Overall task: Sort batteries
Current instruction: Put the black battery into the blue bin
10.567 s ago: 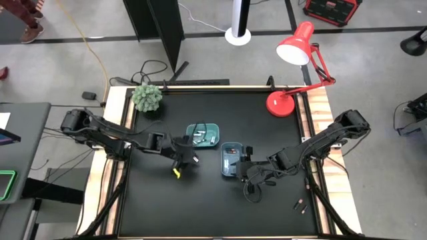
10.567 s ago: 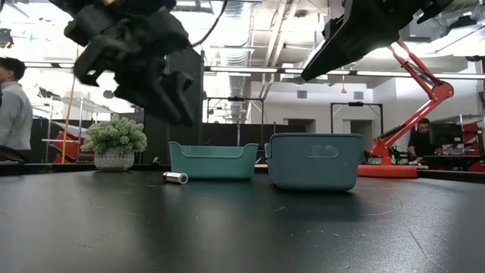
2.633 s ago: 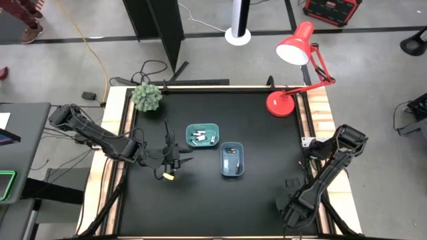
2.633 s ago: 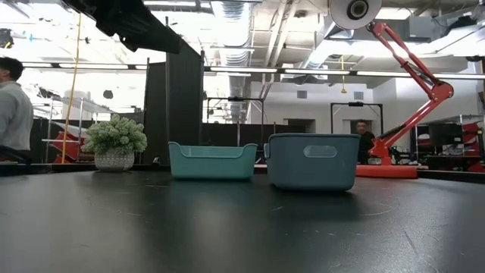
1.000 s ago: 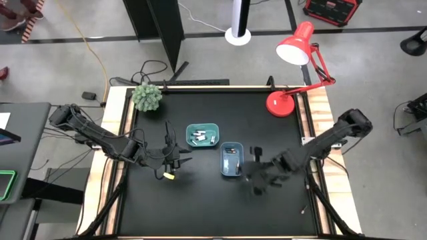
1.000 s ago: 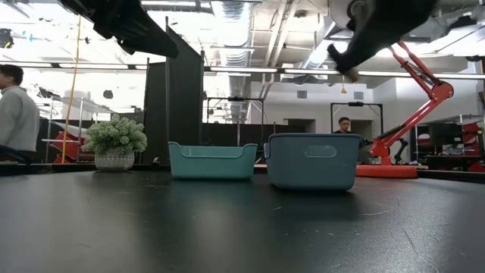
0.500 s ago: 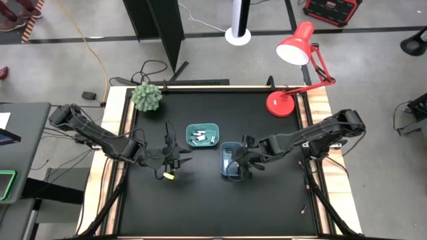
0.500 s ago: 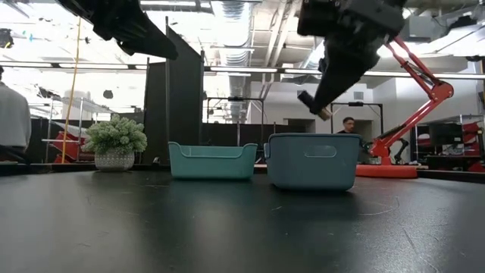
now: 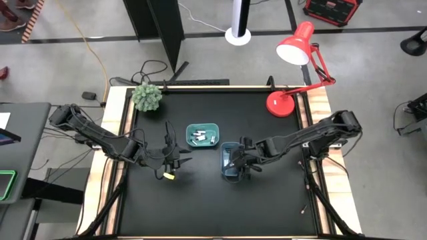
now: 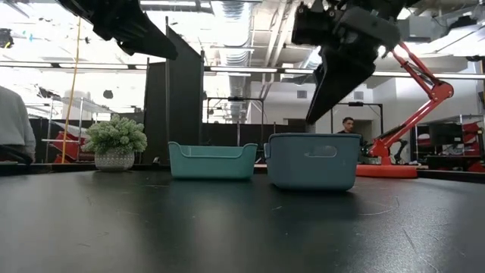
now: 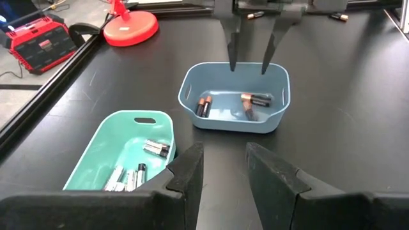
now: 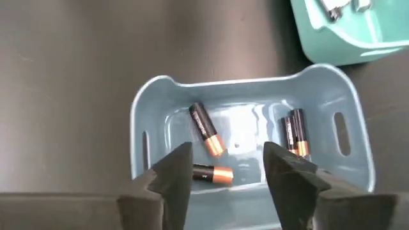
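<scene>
I work in what looks like a robotics lab or workshop hall. My black worktop (image 9: 207, 200) sits in a wooden frame on a bare grey concrete floor (image 9: 373, 60) marked with dark tape lines, and loose cables (image 9: 150, 69) trail off its far edge. Looking level across the worktop, I see an open industrial ceiling (image 10: 250, 30) with exposed ducts and strip lights, black partition panels (image 10: 184, 114), and other stations farther back. A person (image 10: 14, 121) stands at one side, another (image 10: 348, 126) far off. A red desk lamp (image 9: 297, 47) stands at my corner, a small potted plant (image 9: 147, 97) opposite.
</scene>
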You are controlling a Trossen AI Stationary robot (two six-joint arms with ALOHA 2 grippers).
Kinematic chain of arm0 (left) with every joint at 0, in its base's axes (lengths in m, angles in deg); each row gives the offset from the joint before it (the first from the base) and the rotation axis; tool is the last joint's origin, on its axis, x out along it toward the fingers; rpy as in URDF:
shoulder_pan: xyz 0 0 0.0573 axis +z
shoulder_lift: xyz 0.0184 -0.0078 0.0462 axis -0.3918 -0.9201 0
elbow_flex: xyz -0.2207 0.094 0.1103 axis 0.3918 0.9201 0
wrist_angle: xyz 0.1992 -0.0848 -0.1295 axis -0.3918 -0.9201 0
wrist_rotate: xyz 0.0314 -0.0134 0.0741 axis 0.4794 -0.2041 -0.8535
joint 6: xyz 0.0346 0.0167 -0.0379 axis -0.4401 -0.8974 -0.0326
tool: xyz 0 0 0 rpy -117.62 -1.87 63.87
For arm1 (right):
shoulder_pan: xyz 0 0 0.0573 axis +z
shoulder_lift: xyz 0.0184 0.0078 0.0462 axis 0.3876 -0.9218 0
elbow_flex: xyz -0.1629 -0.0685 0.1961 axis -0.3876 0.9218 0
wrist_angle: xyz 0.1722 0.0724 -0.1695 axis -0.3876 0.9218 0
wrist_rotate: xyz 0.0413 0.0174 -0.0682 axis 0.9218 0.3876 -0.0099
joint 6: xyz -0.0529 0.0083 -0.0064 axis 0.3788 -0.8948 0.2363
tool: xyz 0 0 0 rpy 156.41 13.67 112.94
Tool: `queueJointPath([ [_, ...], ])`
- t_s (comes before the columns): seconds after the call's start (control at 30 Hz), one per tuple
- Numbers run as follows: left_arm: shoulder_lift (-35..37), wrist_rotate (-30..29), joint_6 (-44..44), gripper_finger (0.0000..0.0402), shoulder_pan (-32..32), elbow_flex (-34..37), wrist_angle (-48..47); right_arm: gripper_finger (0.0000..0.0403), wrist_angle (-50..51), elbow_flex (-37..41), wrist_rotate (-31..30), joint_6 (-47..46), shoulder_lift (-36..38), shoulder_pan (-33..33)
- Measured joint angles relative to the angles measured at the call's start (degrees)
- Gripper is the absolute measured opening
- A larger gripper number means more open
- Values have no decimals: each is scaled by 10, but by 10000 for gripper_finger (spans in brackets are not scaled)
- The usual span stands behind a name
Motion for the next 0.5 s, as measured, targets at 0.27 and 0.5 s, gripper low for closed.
queueJointPath([
  [0.27,0,0,0,112,0,0,0,205,82,0,-2,10,72,45],
  [0.5,0,0,0,112,0,0,-2,196,244,0,13,-89,118,172],
])
